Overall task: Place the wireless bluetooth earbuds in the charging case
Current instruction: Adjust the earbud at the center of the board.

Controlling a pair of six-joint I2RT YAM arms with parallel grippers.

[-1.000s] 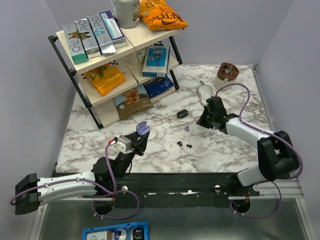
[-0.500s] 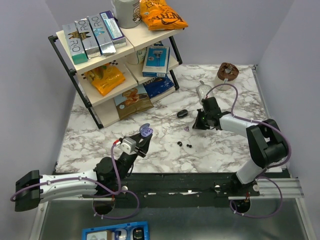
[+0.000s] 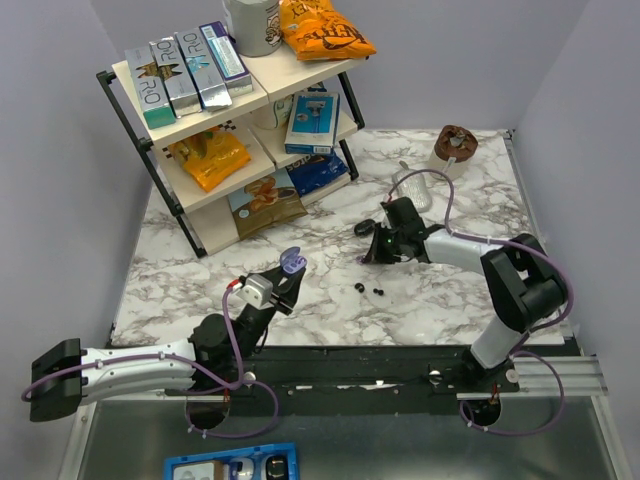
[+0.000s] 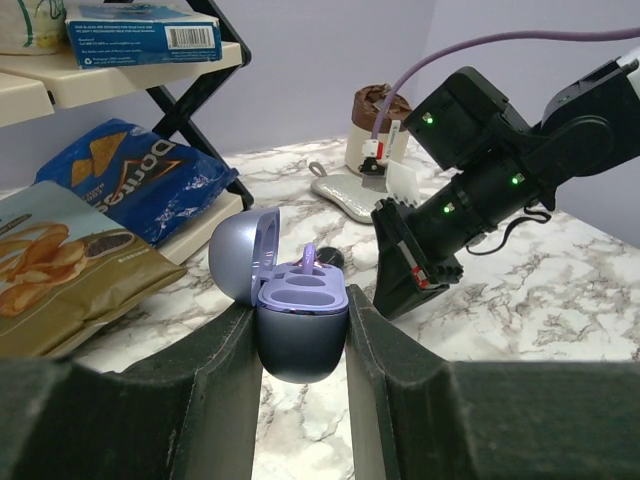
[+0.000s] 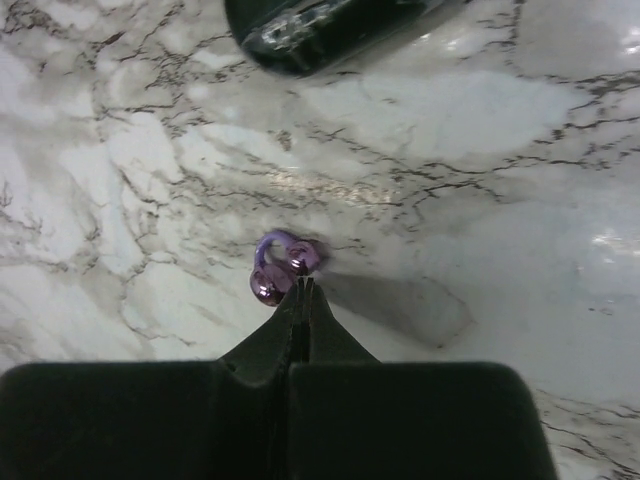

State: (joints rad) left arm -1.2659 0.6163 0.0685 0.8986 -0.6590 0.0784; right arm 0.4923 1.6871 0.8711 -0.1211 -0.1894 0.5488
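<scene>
- as the right arm has swung left across the tabletop (image 3: 180, 290) over the last second, its right tool (image 5: 303, 292) now sits right at the purple clip-on earbud, which lies on the marble near the middle.
- the right tool is fully closed, its jaws pressed together, and it has hold of nothing. its tip points at the earbud, touching or just short of touching; i cannot tell which.
- meaning for the task, as i judge it: the reach is done but no pickup has begun, and the jaws would have to part before they can take an earbud.
- the left tool (image 4: 303, 330) has held almost still. it is closed on the charging case (image 4: 298, 320), lid flipped back, sockets up and apparently empty, held above the near-left part of the tabletop, well apart from the earbud.
- nearby: a glossy black oval object (image 3: 364, 227) lies just beyond the earbud, and a few small black pieces (image 3: 375, 291) lie on the near side, all close enough to be knocked.
- the shelf rack (image 3: 200, 130) with its snack bags, far left, and the brown cup (image 3: 455, 145), far right, are clear of the path between earbud and case.
</scene>
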